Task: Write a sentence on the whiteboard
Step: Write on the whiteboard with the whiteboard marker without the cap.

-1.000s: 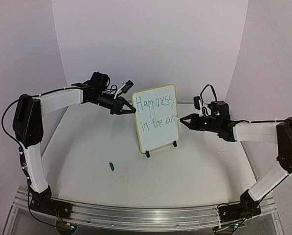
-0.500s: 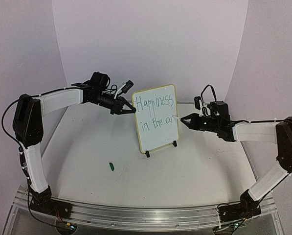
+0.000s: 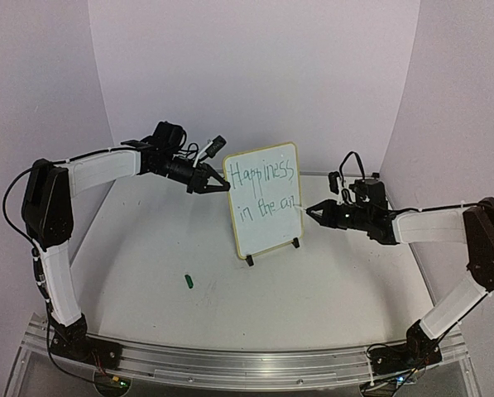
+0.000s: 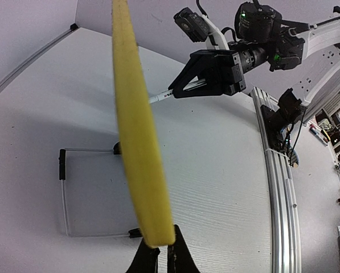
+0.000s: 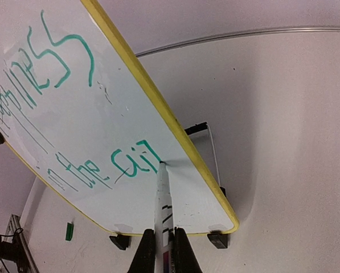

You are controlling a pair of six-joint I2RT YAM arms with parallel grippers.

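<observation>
Table [image 3: 329,289]: white, faintly ribbed surface. We record a pale curved backdrop [image 3: 255,74] closing it in at the back and sides. An aluminium rail [image 3: 230,364] runs along the near edge.

A small green marker cap [image 3: 189,281] lies alone on the table, left of centre and well apart from the rail.

We see a slim white marker [image 5: 163,196] with dark print on its barrel, raised off the table.

From the left wrist view we note blurred clutter [image 4: 329,122] beyond the rail; we cannot identify it.
</observation>
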